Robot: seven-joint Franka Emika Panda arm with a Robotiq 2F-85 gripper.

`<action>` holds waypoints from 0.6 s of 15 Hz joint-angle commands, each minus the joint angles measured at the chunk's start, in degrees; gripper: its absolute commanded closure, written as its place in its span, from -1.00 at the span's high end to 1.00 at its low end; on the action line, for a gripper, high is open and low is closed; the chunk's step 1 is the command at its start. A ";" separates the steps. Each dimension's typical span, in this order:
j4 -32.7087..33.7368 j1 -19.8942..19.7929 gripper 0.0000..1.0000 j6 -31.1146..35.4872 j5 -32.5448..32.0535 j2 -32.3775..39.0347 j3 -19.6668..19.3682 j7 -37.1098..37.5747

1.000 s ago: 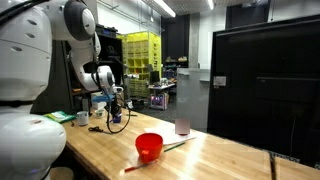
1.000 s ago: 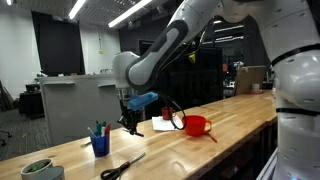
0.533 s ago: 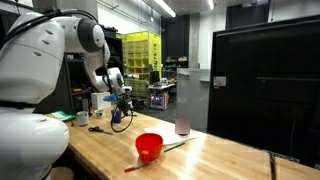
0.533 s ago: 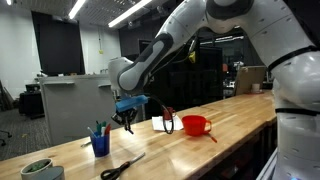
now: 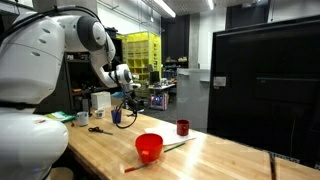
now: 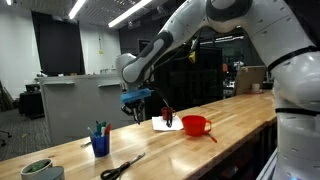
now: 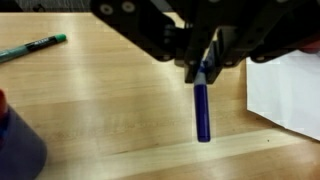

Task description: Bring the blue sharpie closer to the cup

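The blue sharpie (image 7: 202, 112) hangs in my gripper (image 7: 203, 68), which comes in from the top of the wrist view and is shut on the pen's upper end. The pen points down over bare wood, clear of the table. In both exterior views the gripper (image 5: 125, 96) (image 6: 138, 99) hovers above the wooden table. A small dark-red cup (image 5: 183, 127) stands further along the table, beyond the red bowl (image 5: 149, 147) (image 6: 196, 125). A blue cup (image 6: 100, 143) (image 7: 18, 150) holding pens stands near the gripper.
A white sheet of paper (image 7: 290, 90) (image 6: 166, 124) lies beside the gripper. A green pen (image 7: 35, 46) lies on the wood. Scissors (image 6: 122, 167) (image 5: 95, 128) and a small potted plant (image 6: 40, 168) sit near the table's end. A long thin stick (image 5: 175, 146) lies by the red bowl.
My gripper has risen from beside the blue cup and moved across the table toward its far edge, with the sharpie still in it.
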 commanded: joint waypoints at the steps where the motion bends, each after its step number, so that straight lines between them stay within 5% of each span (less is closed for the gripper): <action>1: -4.01 -3.84 -0.94 -1.07 7.96 -3.20 2.03 -5.81; 9: -11.98 -7.94 -0.94 7.92 20.32 -4.31 2.42 -17.80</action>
